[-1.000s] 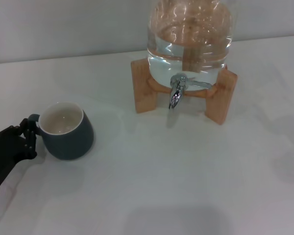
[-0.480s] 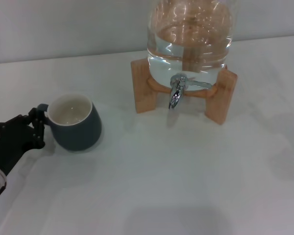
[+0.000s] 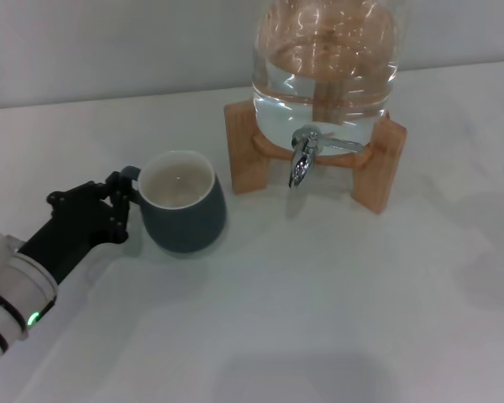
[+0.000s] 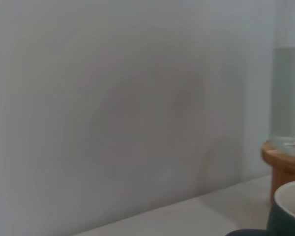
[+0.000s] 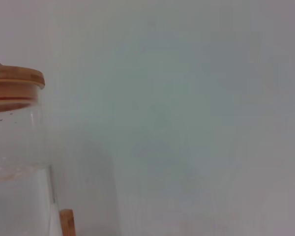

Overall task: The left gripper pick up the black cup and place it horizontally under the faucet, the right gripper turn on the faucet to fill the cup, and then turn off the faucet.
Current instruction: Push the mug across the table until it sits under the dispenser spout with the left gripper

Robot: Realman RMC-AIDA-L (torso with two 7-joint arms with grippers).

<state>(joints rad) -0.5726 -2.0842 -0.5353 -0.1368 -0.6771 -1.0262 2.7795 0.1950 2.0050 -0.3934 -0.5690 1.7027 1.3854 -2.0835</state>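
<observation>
1. The left tool (image 3: 118,197) is reaching in from the robot's left, its black prongs clenching the small loop handle of the black cup (image 3: 182,213).
2. The black cup is held upright just above the white desk (image 3: 319,319), cream inside showing, to the left of the wooden stand (image 3: 385,164) and not under the faucet (image 3: 302,158).
3. The faucet is pointing down from the clear water jar (image 3: 326,63), its thin lever sticking out sideways.
4. The right tool is not showing in any view.
</observation>
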